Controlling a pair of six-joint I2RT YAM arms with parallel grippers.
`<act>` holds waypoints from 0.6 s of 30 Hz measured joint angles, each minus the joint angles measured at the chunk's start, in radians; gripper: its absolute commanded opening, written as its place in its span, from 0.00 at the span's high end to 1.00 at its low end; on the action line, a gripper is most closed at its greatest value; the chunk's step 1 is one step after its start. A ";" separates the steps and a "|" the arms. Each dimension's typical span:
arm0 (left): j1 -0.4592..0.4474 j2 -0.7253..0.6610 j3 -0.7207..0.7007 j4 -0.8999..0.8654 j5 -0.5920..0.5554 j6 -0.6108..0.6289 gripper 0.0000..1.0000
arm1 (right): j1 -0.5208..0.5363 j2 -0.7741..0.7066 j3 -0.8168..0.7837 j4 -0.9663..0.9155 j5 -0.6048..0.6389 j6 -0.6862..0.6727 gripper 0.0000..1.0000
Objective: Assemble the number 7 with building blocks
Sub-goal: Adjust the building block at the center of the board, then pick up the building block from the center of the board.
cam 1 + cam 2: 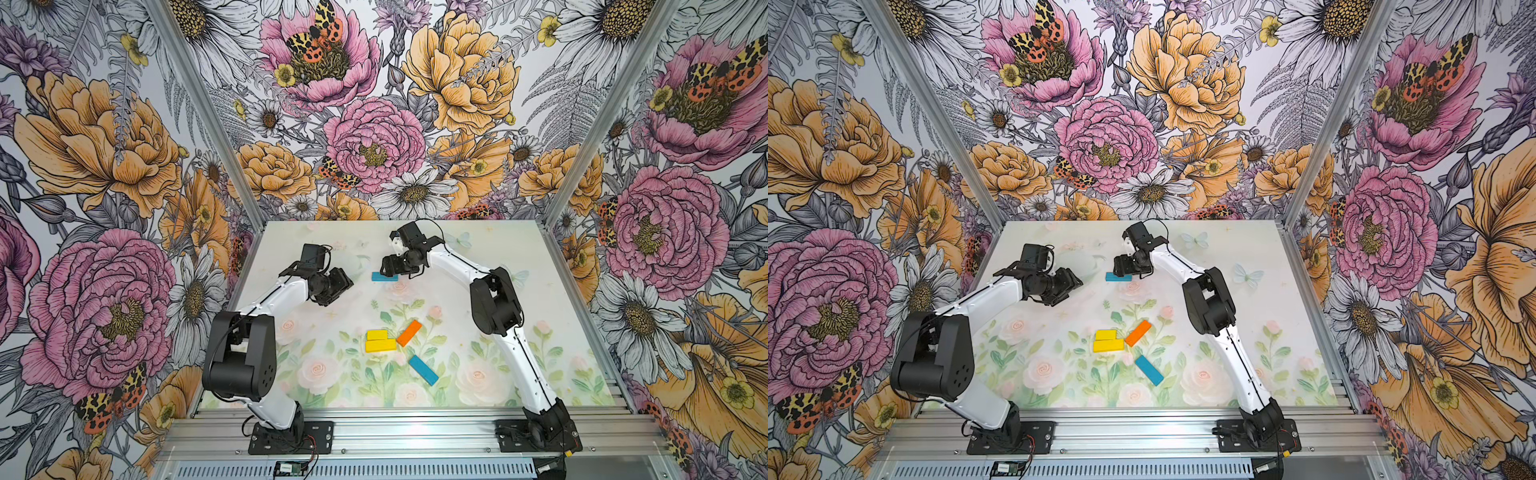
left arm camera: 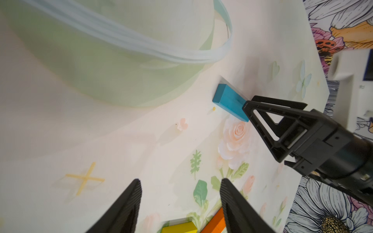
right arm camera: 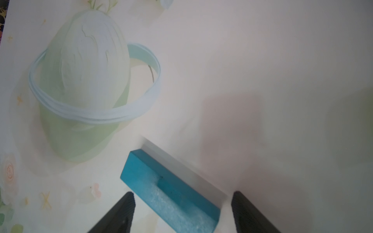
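In both top views no number 7 exists yet: one blue block lies well beyond the orange block, under the right gripper; the short yellow block, long yellow block and second blue block lie loose beside the orange block. The left wrist view shows the left gripper parted and empty. In the right wrist view the jaws stand wide astride that blue block, seemingly unclamped.

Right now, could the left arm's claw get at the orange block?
Probably yes. The left claw is open and empty, and the orange block lies in the open in front of it, with nothing between. The longer yellow block sits close by one end, which might crowd the grip.
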 measured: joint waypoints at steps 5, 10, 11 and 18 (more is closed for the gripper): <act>0.081 -0.105 -0.182 0.083 0.038 -0.097 0.01 | -0.002 -0.108 -0.055 -0.018 0.052 -0.033 0.17; 0.112 -0.303 -0.313 0.098 0.045 -0.156 0.01 | 0.024 -0.373 -0.248 -0.018 0.110 -0.115 0.19; 0.110 -0.343 -0.313 0.099 0.045 -0.154 0.01 | 0.041 -0.423 -0.289 -0.019 0.127 -0.136 0.20; 0.082 -0.415 -0.201 -0.008 0.005 -0.056 0.01 | 0.276 -0.546 -0.517 -0.061 0.192 -0.217 0.46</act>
